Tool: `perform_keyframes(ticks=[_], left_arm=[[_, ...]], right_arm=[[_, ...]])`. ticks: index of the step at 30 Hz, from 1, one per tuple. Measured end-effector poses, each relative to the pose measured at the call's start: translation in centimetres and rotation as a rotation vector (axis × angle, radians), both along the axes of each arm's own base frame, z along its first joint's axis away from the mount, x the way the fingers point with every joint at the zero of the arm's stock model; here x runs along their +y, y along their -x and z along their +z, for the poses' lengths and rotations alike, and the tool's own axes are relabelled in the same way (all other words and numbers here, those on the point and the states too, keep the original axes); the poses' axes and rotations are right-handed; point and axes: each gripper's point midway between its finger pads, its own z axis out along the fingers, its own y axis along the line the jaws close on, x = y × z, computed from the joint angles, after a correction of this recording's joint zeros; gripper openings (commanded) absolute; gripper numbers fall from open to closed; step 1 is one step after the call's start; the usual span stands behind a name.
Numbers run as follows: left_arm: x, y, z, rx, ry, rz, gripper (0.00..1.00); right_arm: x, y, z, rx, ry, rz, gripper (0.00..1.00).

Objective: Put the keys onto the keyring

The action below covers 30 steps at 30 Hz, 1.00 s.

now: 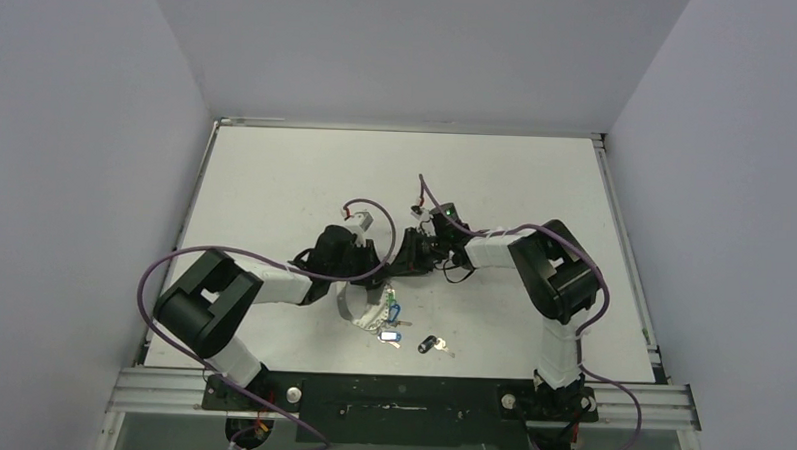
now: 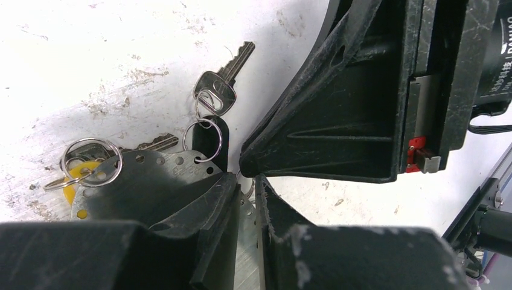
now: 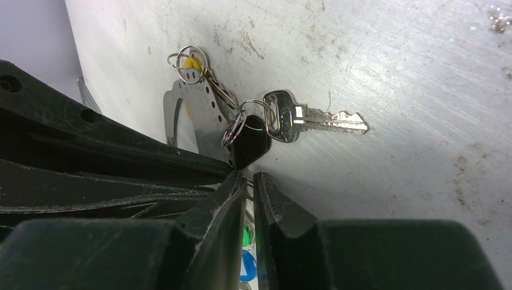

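The keyring [image 2: 157, 172] is a flat silvery perforated metal loop; it also shows in the top view [image 1: 354, 312] and the right wrist view [image 3: 181, 115]. My left gripper [image 2: 244, 181] is closing on its edge. My right gripper [image 3: 249, 178] meets it tip to tip [image 1: 406, 253], jaws closed to a narrow slit around a thin small wire ring. A silver key [image 2: 220, 84] and a black tag [image 2: 208, 138] hang from the loop by small rings. A yellow tag [image 2: 81, 175] sits at its far side. Green [image 3: 246, 235] and blue [image 3: 247, 266] tags show below my right fingers.
A black-headed key [image 1: 428, 343] lies loose on the white table near the front edge. A blue-tagged key [image 1: 390, 336] lies just left of it. Purple cables [image 1: 188, 253] arch over both arms. Grey walls close in the table on three sides.
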Motion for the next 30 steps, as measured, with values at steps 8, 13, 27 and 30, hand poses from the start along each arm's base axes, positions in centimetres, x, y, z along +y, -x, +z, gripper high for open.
perform_keyframes(ticks=[8,13,27,30], left_arm=[[0.1,-0.1,-0.2,-0.05,-0.004,-0.02,0.0],[0.3,0.0,-0.3,-0.078,-0.007,-0.035,0.0],[0.8,1.4,0.1,-0.136,-0.092,-0.102,0.0],[0.6,1.9,0.0,-0.151,-0.118,-0.124,0.0]], right_arm=[[0.2,0.0,0.0,0.027,-0.073,-0.033,0.1],[0.2,0.1,0.1,0.031,-0.098,-0.042,0.15],[-0.2,1.4,1.1,0.021,-0.126,0.02,0.3],[-0.6,1.8,0.9,0.013,-0.104,0.041,0.31]])
